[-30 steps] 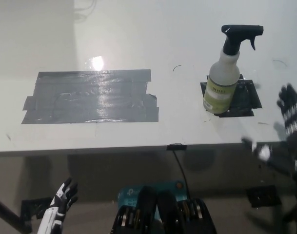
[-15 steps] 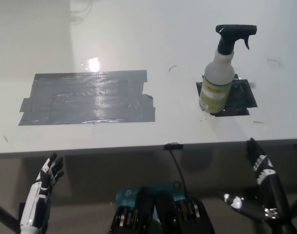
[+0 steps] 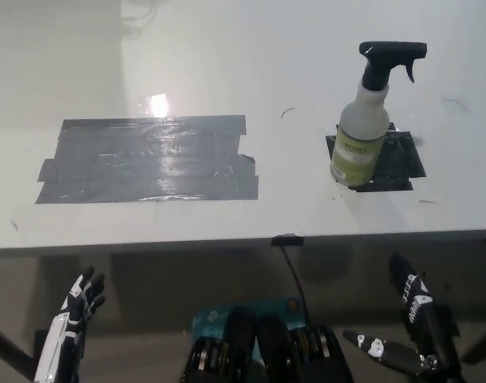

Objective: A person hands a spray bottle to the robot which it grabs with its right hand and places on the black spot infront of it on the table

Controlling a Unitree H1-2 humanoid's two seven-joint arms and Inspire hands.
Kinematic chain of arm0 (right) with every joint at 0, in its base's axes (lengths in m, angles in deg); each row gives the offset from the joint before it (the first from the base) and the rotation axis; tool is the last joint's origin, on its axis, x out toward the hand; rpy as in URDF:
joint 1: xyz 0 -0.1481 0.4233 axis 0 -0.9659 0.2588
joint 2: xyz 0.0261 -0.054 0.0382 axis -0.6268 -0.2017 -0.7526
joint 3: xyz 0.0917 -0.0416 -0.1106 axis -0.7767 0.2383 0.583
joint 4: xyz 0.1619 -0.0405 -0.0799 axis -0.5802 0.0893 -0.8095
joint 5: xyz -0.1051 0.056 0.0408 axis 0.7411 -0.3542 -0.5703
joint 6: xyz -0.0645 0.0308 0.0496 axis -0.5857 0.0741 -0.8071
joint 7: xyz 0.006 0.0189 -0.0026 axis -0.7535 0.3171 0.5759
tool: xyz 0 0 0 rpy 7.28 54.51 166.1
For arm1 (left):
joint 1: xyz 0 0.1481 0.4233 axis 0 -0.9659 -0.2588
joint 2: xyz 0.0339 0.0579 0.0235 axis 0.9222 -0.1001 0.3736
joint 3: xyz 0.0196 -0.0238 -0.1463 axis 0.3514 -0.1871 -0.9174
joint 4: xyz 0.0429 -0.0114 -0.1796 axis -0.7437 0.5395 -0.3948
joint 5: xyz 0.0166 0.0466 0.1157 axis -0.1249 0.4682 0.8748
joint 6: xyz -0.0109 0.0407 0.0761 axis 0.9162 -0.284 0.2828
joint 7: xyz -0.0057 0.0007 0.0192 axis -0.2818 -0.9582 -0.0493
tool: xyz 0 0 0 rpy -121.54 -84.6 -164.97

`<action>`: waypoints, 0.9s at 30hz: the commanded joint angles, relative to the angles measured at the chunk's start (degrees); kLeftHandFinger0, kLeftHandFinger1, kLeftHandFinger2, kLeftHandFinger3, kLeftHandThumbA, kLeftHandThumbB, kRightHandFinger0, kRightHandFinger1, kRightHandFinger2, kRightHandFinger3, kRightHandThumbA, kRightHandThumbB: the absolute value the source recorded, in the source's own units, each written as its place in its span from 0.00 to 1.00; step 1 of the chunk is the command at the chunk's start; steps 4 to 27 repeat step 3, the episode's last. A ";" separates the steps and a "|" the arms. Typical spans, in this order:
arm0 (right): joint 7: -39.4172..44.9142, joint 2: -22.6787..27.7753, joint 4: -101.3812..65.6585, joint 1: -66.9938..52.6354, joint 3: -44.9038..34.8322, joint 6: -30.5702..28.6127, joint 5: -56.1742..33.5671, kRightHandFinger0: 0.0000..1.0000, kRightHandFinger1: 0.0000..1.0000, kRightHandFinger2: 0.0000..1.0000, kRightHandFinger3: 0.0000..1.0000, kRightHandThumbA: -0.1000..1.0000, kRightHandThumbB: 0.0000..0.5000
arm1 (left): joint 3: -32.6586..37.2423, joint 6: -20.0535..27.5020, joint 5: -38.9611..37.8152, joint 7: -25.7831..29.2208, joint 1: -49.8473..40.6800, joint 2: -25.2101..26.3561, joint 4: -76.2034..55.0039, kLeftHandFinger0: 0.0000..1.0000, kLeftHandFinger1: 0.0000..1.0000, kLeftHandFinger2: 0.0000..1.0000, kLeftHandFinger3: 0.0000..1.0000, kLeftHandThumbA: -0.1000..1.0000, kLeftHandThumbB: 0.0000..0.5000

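The spray bottle [image 3: 365, 120], translucent with a yellow-green label and a black trigger head, stands upright on the small black spot [image 3: 394, 163] at the right of the white table [image 3: 227, 64]. My black right hand [image 3: 410, 327] hangs open below the table's front edge at the lower right, well apart from the bottle and holding nothing. The white left hand [image 3: 71, 323] rests open at the lower left, also below the table edge.
A large patch of grey tape [image 3: 147, 159] covers the table's left middle. A small black clip [image 3: 288, 239] sits on the front edge with a cable dropping from it. A teal box [image 3: 227, 315] lies on the floor beneath.
My right hand has dropped from beside the table's right edge to below its front edge. The left hand shifted slightly at the lower left. The bottle stays on the black spot; the camera wobbled.
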 commanded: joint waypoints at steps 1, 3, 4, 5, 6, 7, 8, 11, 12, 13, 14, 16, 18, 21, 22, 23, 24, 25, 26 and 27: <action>1.37 0.63 -0.05 -0.37 -0.02 -3.64 -0.15 1.00 1.00 1.00 1.00 1.00 0.89 | 0.35 2.07 -0.55 -0.26 -1.83 -0.04 -1.12 1.00 1.00 1.00 1.00 1.00 0.25; 1.23 0.67 0.16 -0.73 -0.10 -4.00 0.11 1.00 1.00 1.00 1.00 1.00 0.88 | 0.61 1.95 -0.41 -0.21 -2.46 -0.18 -1.38 1.00 1.00 1.00 1.00 1.00 0.27; 1.23 0.67 0.16 -0.73 -0.10 -4.00 0.11 1.00 1.00 1.00 1.00 1.00 0.88 | 0.61 1.95 -0.41 -0.21 -2.46 -0.18 -1.38 1.00 1.00 1.00 1.00 1.00 0.27; 1.23 0.67 0.16 -0.73 -0.10 -4.00 0.11 1.00 1.00 1.00 1.00 1.00 0.88 | 0.61 1.95 -0.41 -0.21 -2.46 -0.18 -1.38 1.00 1.00 1.00 1.00 1.00 0.27; 1.23 0.67 0.16 -0.73 -0.10 -4.00 0.11 1.00 1.00 1.00 1.00 1.00 0.88 | 0.61 1.95 -0.41 -0.21 -2.46 -0.18 -1.38 1.00 1.00 1.00 1.00 1.00 0.27; 1.23 0.67 0.16 -0.73 -0.10 -4.00 0.11 1.00 1.00 1.00 1.00 1.00 0.88 | 0.61 1.95 -0.41 -0.21 -2.46 -0.18 -1.38 1.00 1.00 1.00 1.00 1.00 0.27; 1.23 0.67 0.16 -0.73 -0.10 -4.00 0.11 1.00 1.00 1.00 1.00 1.00 0.88 | 0.61 1.95 -0.41 -0.21 -2.46 -0.18 -1.38 1.00 1.00 1.00 1.00 1.00 0.27; 1.23 0.67 0.16 -0.73 -0.10 -4.00 0.11 1.00 1.00 1.00 1.00 1.00 0.88 | 0.61 1.95 -0.41 -0.21 -2.46 -0.18 -1.38 1.00 1.00 1.00 1.00 1.00 0.27; 1.23 0.67 0.16 -0.73 -0.10 -4.00 0.11 1.00 1.00 1.00 1.00 1.00 0.88 | 0.61 1.95 -0.41 -0.21 -2.46 -0.18 -1.38 1.00 1.00 1.00 1.00 1.00 0.27; 1.23 0.67 0.16 -0.73 -0.10 -4.00 0.11 1.00 1.00 1.00 1.00 1.00 0.88 | 0.61 1.95 -0.41 -0.21 -2.46 -0.18 -1.38 1.00 1.00 1.00 1.00 1.00 0.27; 1.23 0.67 0.16 -0.73 -0.10 -4.00 0.11 1.00 1.00 1.00 1.00 1.00 0.88 | 0.61 1.95 -0.41 -0.21 -2.46 -0.18 -1.38 1.00 1.00 1.00 1.00 1.00 0.27; 1.23 0.67 0.16 -0.73 -0.10 -4.00 0.11 1.00 1.00 1.00 1.00 1.00 0.88 | 0.61 1.95 -0.41 -0.21 -2.46 -0.18 -1.38 1.00 1.00 1.00 1.00 1.00 0.27; 1.23 0.67 0.16 -0.73 -0.10 -4.00 0.11 1.00 1.00 1.00 1.00 1.00 0.88 | 0.61 1.95 -0.41 -0.21 -2.46 -0.18 -1.38 1.00 1.00 1.00 1.00 1.00 0.27; 1.23 0.67 0.16 -0.73 -0.10 -4.00 0.11 1.00 1.00 1.00 1.00 1.00 0.88 | 0.61 1.95 -0.41 -0.21 -2.46 -0.18 -1.38 1.00 1.00 1.00 1.00 1.00 0.27; 1.23 0.67 0.16 -0.73 -0.10 -4.00 0.11 1.00 1.00 1.00 1.00 1.00 0.88 | 0.61 1.95 -0.41 -0.21 -2.46 -0.18 -1.38 1.00 1.00 1.00 1.00 1.00 0.27; 1.23 0.67 0.16 -0.73 -0.10 -4.00 0.11 1.00 1.00 1.00 1.00 1.00 0.88 | 0.61 1.95 -0.41 -0.21 -2.46 -0.18 -1.38 1.00 1.00 1.00 1.00 1.00 0.27; 1.23 0.67 0.16 -0.73 -0.10 -4.00 0.11 1.00 1.00 1.00 1.00 1.00 0.88 | 0.61 1.95 -0.41 -0.21 -2.46 -0.18 -1.38 1.00 1.00 1.00 1.00 1.00 0.27; 1.23 0.67 0.16 -0.73 -0.10 -4.00 0.11 1.00 1.00 1.00 1.00 1.00 0.88 | 0.61 1.95 -0.41 -0.21 -2.46 -0.18 -1.38 1.00 1.00 1.00 1.00 1.00 0.27; 1.23 0.67 0.16 -0.73 -0.10 -4.00 0.11 1.00 1.00 1.00 1.00 1.00 0.88 | 0.61 1.95 -0.41 -0.21 -2.46 -0.18 -1.38 1.00 1.00 1.00 1.00 1.00 0.27; 1.23 0.67 0.16 -0.73 -0.10 -4.00 0.11 1.00 1.00 1.00 1.00 1.00 0.88 | 0.61 1.95 -0.41 -0.21 -2.46 -0.18 -1.38 1.00 1.00 1.00 1.00 1.00 0.27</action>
